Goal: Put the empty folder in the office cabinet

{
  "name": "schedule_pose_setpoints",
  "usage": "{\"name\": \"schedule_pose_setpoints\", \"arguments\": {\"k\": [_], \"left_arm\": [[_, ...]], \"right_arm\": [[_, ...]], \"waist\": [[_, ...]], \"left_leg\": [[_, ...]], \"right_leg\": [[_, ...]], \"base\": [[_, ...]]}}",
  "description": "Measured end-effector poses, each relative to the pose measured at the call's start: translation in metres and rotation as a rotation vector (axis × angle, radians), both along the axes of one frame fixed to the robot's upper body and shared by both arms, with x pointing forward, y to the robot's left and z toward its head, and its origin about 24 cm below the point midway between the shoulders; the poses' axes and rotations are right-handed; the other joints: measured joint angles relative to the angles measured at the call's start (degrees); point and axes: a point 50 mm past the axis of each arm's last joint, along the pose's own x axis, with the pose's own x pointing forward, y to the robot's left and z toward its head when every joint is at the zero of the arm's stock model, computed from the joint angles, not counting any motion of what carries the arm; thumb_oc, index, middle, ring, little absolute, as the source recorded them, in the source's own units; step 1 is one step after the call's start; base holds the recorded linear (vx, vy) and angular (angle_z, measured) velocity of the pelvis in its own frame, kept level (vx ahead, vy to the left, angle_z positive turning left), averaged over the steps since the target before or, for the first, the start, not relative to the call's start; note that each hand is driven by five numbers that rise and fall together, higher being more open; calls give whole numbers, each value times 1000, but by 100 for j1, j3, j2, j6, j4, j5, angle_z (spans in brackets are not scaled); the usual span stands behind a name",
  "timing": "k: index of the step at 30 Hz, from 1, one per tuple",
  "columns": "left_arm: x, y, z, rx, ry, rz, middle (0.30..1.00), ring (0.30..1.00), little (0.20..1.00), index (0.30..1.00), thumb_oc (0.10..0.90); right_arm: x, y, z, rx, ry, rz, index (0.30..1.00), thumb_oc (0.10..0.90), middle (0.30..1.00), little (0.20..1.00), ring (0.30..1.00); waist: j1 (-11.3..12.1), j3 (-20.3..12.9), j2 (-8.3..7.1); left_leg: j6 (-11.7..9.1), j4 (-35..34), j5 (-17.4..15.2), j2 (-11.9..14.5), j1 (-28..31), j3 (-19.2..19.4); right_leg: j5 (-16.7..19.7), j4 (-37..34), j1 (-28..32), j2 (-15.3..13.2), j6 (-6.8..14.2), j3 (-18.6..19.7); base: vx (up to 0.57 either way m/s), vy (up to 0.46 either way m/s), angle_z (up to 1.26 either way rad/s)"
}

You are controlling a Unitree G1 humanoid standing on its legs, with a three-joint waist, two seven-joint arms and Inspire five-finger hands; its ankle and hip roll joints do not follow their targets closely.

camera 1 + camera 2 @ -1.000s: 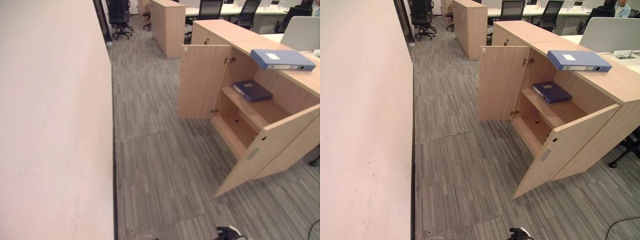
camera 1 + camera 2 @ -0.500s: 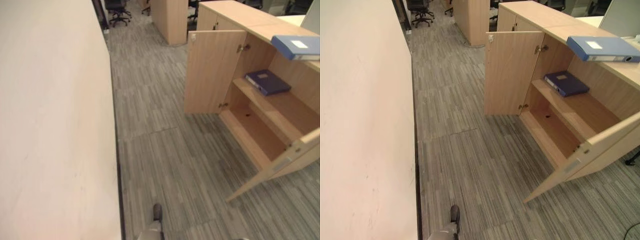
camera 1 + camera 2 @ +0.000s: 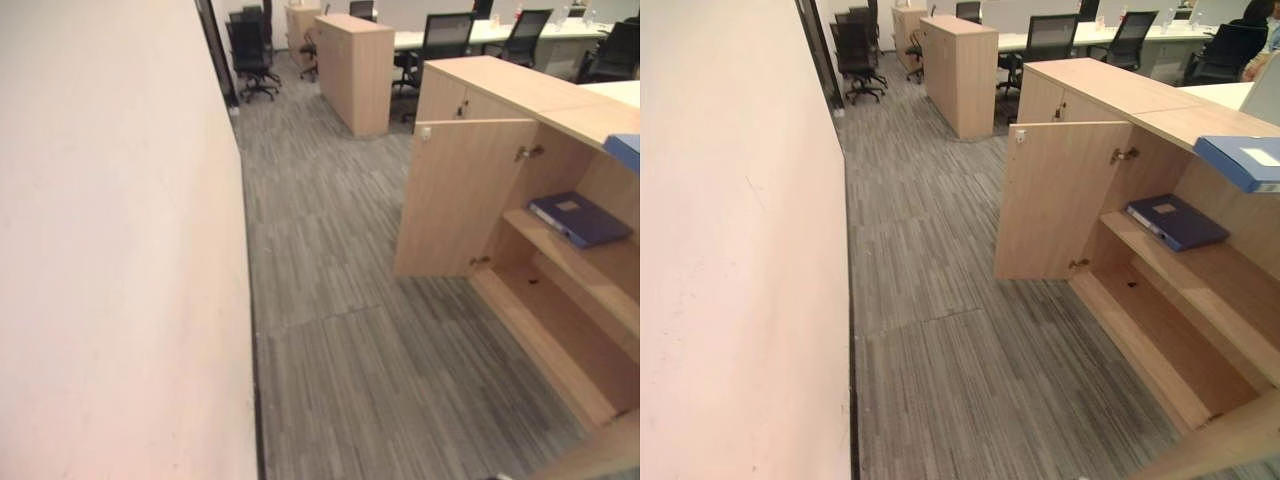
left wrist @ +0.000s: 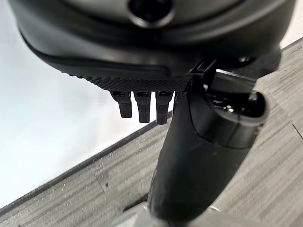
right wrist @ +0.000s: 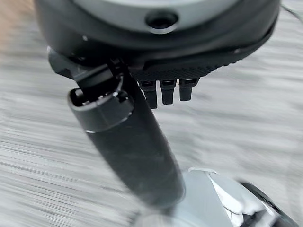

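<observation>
The wooden office cabinet [image 3: 1090,95] stands to my right with both doors swung wide; its left door [image 3: 1055,200] faces me. A dark blue folder [image 3: 1177,221] lies flat on the upper shelf. A lighter blue folder [image 3: 1250,160] rests on the cabinet top, cut off by the view's right edge. The bottom shelf [image 3: 1165,345] is bare. My left hand [image 4: 142,52] hangs over the carpet beside the wall, fingers relaxed and holding nothing. My right hand [image 5: 161,52] hangs over the carpet too, relaxed and holding nothing.
A pale wall [image 3: 110,250] runs along my whole left side. Grey striped carpet [image 3: 940,330] lies between the wall and the cabinet. The second door's edge [image 3: 1220,455] juts in at the lower right. Another cabinet [image 3: 960,70], office chairs [image 3: 855,55] and desks stand at the back.
The whole picture has shifted, so the camera has moved: the cabinet now sits further right and more of the far room shows. The folders lie where they were.
</observation>
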Motion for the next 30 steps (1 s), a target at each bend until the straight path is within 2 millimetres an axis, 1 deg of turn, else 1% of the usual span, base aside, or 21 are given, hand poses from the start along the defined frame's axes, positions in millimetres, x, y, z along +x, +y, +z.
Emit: {"name": "schedule_pose_setpoints", "arguments": {"k": [1,2,3,4,5,6,7,8,9,11,15,16,18,19,21,22,24,26,27,29,30], "left_arm": [[-4,-2,-1,-7,8,-6,900,900,900,900,800],[-9,-6,-2,-21,23,-3,900,900,900,900,800],[-12,-7,-2,-27,30,1,900,900,900,900,800],[-9,-8,-2,-31,21,4,900,900,900,900,800],[-5,-13,-3,-47,17,2,900,900,900,900,800],[-9,-12,-3,-29,28,1,900,900,900,900,800],[-7,-5,-2,-15,28,27,900,900,900,900,800],[-10,0,-1,-6,49,48,900,900,900,900,800],[-8,6,0,10,44,48,900,900,900,900,800],[-13,8,0,9,54,70,900,900,900,900,800],[-24,4,-1,3,76,76,900,900,900,900,800],[-27,2,-1,-4,86,72,900,900,900,900,800],[-28,1,-1,-5,91,72,900,900,900,900,800],[-18,2,-1,-2,68,64,900,900,900,900,800],[-16,5,0,9,64,63,900,900,900,900,800],[-6,6,0,18,38,50,900,900,900,900,800],[12,6,2,25,-18,29,900,900,900,900,800],[24,6,3,36,-46,3,900,900,900,900,800],[33,3,4,27,-82,-9,900,900,900,900,800],[35,0,4,19,-89,-6,900,900,900,900,800],[32,-3,3,10,-85,1,900,900,900,900,800]], "right_arm": [[5,3,0,7,-14,3,900,800,900,900,900],[10,10,0,32,-39,16,900,800,900,900,900],[16,18,0,59,-66,19,900,800,900,900,900],[25,29,0,106,-109,13,900,800,900,900,900],[33,39,1,139,-143,13,900,800,900,900,900],[39,48,1,171,-167,-12,900,800,900,900,900],[42,55,1,193,-177,-17,900,800,900,900,900],[48,64,3,224,-194,2,900,800,900,900,900],[50,69,3,241,-204,-6,900,800,900,900,900],[48,77,1,284,-210,-75,900,800,900,900,900],[35,71,-3,276,-187,-119,900,800,900,900,900],[33,64,-3,257,-179,-121,900,800,900,900,900],[28,56,-4,235,-164,-125,900,800,900,900,900],[26,53,-4,225,-155,-129,900,800,900,900,900],[20,49,-5,208,-133,-132,900,800,900,900,900],[15,43,-6,191,-124,-132,900,800,900,900,900],[11,32,-5,158,-112,-127,900,800,900,900,900],[6,30,-6,145,-96,-116,900,800,900,900,900],[3,30,-6,143,-86,-119,900,800,900,900,900],[-8,31,-9,143,-59,-126,900,800,900,900,900],[-24,33,-13,149,-21,-131,900,800,900,900,900]], "waist": [[-22,9,78],[-127,10,224],[-169,35,220],[-270,164,366],[-337,422,259],[-367,506,193],[-374,529,237],[-393,578,64],[-445,678,-92],[-541,774,-277],[-562,638,-179],[-583,511,-33],[-632,401,114],[-656,392,107],[-675,362,8],[-703,333,-11],[-672,293,73],[-773,276,-37],[-839,266,-88],[-834,256,-111],[-834,249,-136]], "left_leg": [[-22,1,4,32,23,-4],[-85,30,35,161,71,-91],[-106,35,26,207,116,-173],[-148,36,23,311,177,-273],[-235,37,-11,340,303,-382],[-366,39,-44,334,373,-401],[-443,34,-132,360,438,-422],[-526,33,-269,355,485,-541],[-515,32,-315,312,574,-627],[-562,36,-416,264,822,-761],[-717,38,-818,453,1240,-1030],[-874,40,-898,630,1296,-1051],[-1148,82,-833,880,1353,-1053],[-1254,417,-773,955,1270,-989],[-1429,909,-816,1010,1107,-993],[-1458,911,-777,1137,1012,-971],[-1576,956,-762,1348,959,-1021],[-1646,1209,-721,1416,852,-1024],[-1695,1477,-722,1460,798,-1015],[-1754,1791,-741,1504,792,-1000],[-1850,2586,-685,1560,592,-991]], "right_leg": [[-354,3,-147,-20,-84,-113],[-783,-327,-444,172,-364,-292],[-907,-566,-656,350,-427,-329],[-1064,-1262,-824,718,-412,-265],[-1087,-1744,-942,927,-375,-327],[-1046,-1837,-1144,1012,-442,-401],[-988,-2302,-1246,1213,-462,-416],[-671,-3484,-1275,1474,-324,-355],[-214,-4463,-1242,1580,-288,-212],[248,-4922,-1267,1596,-393,-64],[681,-4804,-1080,1622,-579,-319],[960,-4790,-1024,1719,-681,-466],[1119,-4840,-871,1915,-976,-510],[1101,-4937,-691,1985,-1121,-572],[1004,-5064,-470,2016,-1266,-586],[935,-5135,-408,2079,-1301,-621],[848,-5111,-401,2247,-1356,-673],[728,-5113,-334,2285,-1325,-763],[626,-5156,-224,2383,-1296,-736],[611,-5227,-51,2409,-1338,-706],[484,-5298,190,2524,-1395,-616]], "base": [[125,-56,18],[112,-62,31],[212,-174,52],[188,-150,55],[266,-185,52],[237,-111,34],[252,-117,17],[360,-154,31],[294,-113,39],[278,-126,44],[342,-167,35],[196,-112,24],[302,-202,39],[246,-178,34],[167,-152,8],[202,-192,6],[205,-194,-1],[235,-227,12],[200,-197,11],[110,-136,-14],[159,-222,-32]]}}
